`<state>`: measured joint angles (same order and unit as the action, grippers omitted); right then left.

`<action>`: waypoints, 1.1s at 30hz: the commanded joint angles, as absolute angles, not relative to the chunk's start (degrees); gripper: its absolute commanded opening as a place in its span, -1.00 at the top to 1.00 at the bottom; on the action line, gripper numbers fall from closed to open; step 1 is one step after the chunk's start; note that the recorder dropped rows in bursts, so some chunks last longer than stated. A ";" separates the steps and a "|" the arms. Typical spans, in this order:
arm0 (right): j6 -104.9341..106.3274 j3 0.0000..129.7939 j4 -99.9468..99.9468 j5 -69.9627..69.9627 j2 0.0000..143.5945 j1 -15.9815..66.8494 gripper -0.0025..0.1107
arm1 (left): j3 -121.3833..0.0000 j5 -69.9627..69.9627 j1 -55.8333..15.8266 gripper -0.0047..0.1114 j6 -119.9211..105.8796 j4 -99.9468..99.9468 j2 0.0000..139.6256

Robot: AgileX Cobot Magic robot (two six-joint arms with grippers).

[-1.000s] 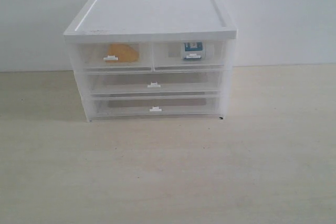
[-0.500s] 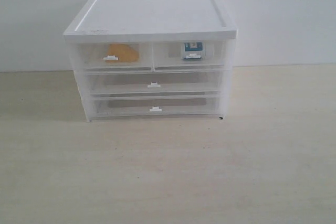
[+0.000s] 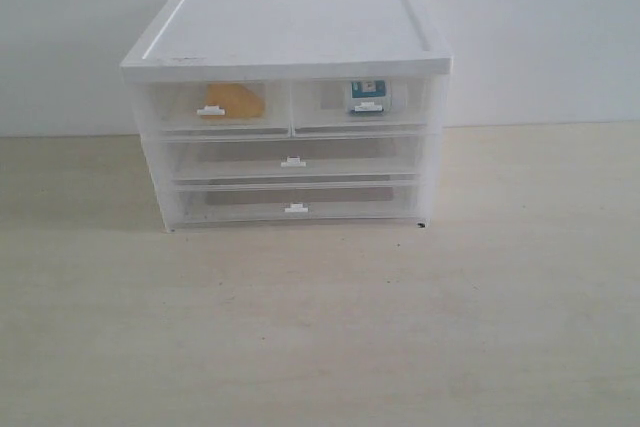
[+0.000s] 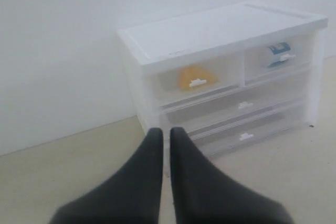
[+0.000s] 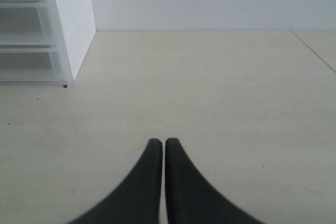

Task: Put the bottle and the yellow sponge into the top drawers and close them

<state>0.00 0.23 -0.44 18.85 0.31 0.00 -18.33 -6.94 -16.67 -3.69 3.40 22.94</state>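
Note:
The white-topped cabinet (image 3: 290,32) stands at the back of the table. Both top drawers are pushed in. The yellow sponge (image 3: 232,102) (image 4: 194,77) lies inside the top left drawer (image 3: 215,107). The bottle (image 3: 367,95) (image 4: 277,54) lies inside the top right drawer (image 3: 362,104). Neither arm shows in the exterior view. My left gripper (image 4: 162,132) is shut and empty, held back from the cabinet's front, facing it. My right gripper (image 5: 158,142) is shut and empty over bare table, off to the cabinet's right side.
Two full-width drawers (image 3: 292,160) (image 3: 296,205) below are pushed in. A pale wall runs behind the cabinet. In the right wrist view the cabinet's side (image 5: 71,19) sits far off, and a table edge (image 5: 315,51) shows at one side.

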 commanded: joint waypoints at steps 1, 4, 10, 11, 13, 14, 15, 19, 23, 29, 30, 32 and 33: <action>0.00 0.00 -0.56 18.47 0.00 0.00 0.96 | -13.46 -5.67 -12.82 0.84 -3.39 3.95 17.43; 0.00 0.00 -0.56 18.47 0.00 0.00 0.96 | -11.02 -6.00 -10.26 0.84 -3.26 3.69 14.20; 0.00 0.00 -0.56 18.47 0.00 0.00 0.96 | -6.36 -6.00 -6.23 0.84 -1.93 3.69 7.79; 0.00 0.00 -0.56 18.47 0.00 0.00 0.96 | -5.33 -6.00 -5.61 0.84 -1.93 3.69 6.38; 0.00 0.00 -0.56 18.47 0.00 0.00 0.96 | -3.33 -6.00 -5.19 0.84 -1.93 3.69 3.68; 0.00 0.00 -0.56 18.47 0.00 0.00 0.96 | -2.43 -6.00 -5.19 0.84 -1.68 3.69 2.38; 0.00 0.00 -0.56 18.47 0.00 0.00 0.96 | -1.27 -6.00 -5.19 0.84 -1.47 3.69 1.44; 0.00 0.00 -0.56 18.47 0.00 0.00 0.96 | 0.00 -6.00 -5.19 0.84 -0.83 3.69 0.97; 0.00 0.00 -0.56 18.47 0.00 0.00 0.96 | 0.00 -7.92 -5.19 0.84 -0.83 2.50 0.00; 0.00 0.00 -0.56 18.47 0.00 0.00 0.96 | 0.00 -9.72 -5.19 0.84 -0.83 1.91 0.00; 0.00 0.00 -0.56 18.47 0.00 0.00 0.96 | 0.00 -9.95 -5.19 0.84 -0.83 1.91 0.00; 0.00 0.00 -0.56 18.47 0.00 0.00 0.96 | 0.00 -10.83 -5.19 0.84 -0.83 1.91 0.00; 0.00 0.00 -0.56 18.47 0.00 0.00 0.96 | 0.00 -11.25 -5.19 0.84 -0.83 1.91 0.00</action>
<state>0.00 0.23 -0.44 18.85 0.31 0.00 -0.23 -10.13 -5.41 -1.58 2.60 0.23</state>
